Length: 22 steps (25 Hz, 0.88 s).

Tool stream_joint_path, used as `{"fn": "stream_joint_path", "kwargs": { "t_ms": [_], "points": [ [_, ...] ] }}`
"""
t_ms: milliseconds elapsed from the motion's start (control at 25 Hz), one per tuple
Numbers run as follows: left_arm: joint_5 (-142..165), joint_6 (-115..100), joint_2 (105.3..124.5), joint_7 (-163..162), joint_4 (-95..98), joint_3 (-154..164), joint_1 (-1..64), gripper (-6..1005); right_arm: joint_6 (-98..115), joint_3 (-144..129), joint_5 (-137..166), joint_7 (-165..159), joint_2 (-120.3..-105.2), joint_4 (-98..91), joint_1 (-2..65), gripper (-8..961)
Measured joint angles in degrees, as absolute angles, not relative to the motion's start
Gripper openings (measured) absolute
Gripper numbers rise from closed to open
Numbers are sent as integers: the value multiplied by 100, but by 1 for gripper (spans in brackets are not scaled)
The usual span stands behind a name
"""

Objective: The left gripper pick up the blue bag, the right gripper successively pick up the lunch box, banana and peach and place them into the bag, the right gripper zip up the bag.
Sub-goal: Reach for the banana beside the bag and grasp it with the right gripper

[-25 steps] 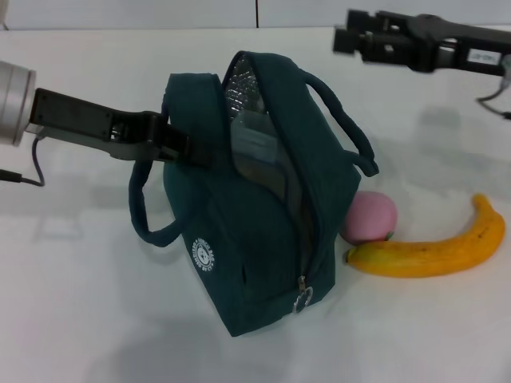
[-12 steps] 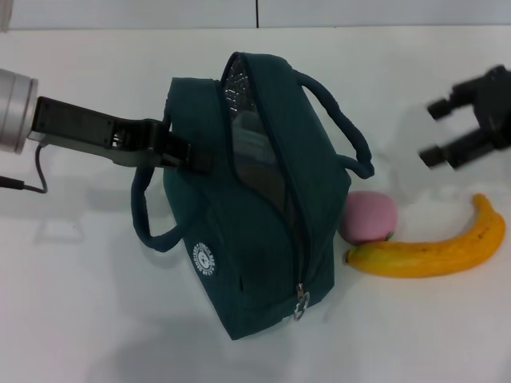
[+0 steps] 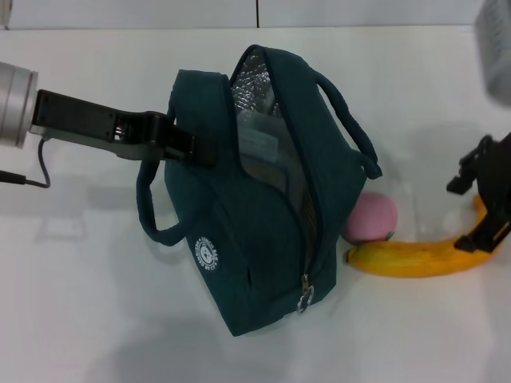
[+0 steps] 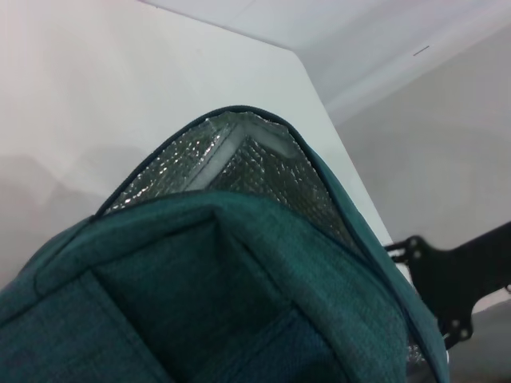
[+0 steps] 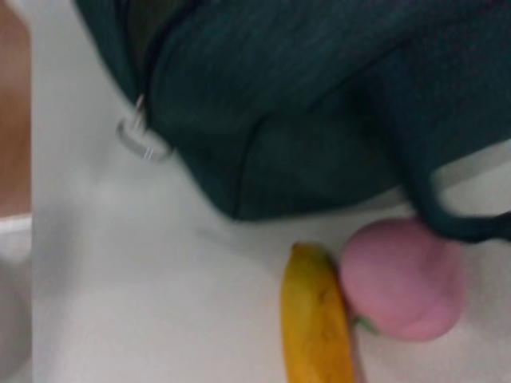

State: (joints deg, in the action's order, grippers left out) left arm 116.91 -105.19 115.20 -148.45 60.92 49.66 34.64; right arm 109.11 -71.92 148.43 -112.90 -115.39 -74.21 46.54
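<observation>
Reaching down over the outer end of the banana (image 3: 423, 257), the right end effector (image 3: 489, 209) is seen with its two dark fingers spread apart and nothing between them, one finger above the fruit and one at its tip. The blue bag (image 3: 263, 215) is clamped at its upper side panel by the left end effector (image 3: 190, 148), which is closed on the fabric and holds the bag propped up on the white tabletop (image 3: 80, 303), mouth gaping and foil lining exposed. The lunch box (image 3: 259, 144) is already lodged inside the opening, so the banana pick is judged to be the step in hand. The banana lies just below the right end effector, its near tip touching the peach (image 3: 371, 218), which rests beside the bag on the side toward the right end effector. The next move is judged to call for a lowering of the open fingers astride the banana, then a closing without nudging the peach.
</observation>
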Motion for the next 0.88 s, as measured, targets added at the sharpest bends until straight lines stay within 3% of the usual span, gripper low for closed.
{"fn": "stream_joint_path", "kwargs": {
  "t_ms": [880],
  "points": [
    [11589, -10513, 11588, -14827, 6056, 4968, 3501, 39, 9743, -9154, 14782, -11703, -11620, -6836, 4651, 783]
  ]
}}
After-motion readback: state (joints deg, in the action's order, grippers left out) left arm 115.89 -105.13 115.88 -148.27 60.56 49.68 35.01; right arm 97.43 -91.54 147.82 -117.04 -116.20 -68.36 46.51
